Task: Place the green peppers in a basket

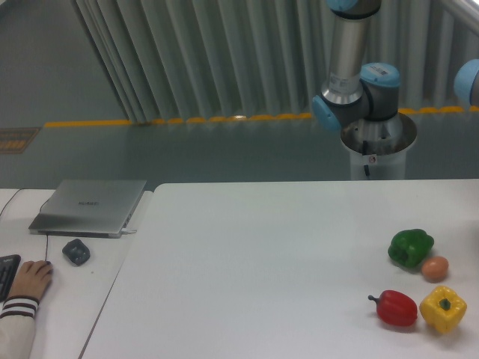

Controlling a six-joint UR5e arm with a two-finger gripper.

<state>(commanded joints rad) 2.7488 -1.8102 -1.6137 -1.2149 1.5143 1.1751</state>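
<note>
A glossy dark-green bell pepper (410, 247) rests on the white table (262, 262) near its right edge. Only the arm's base and lower joints (355, 97) show, behind the table's far edge at the upper right. The gripper is out of view. No basket shows in the frame.
A small orange-brown egg-shaped item (435, 268) touches the green pepper's right side. In front of them lie a red pepper (395, 308) and a yellow pepper (443, 309). On the left desk sit a closed laptop (90, 206), a grey mouse (75, 251), and a person's hand (28, 278).
</note>
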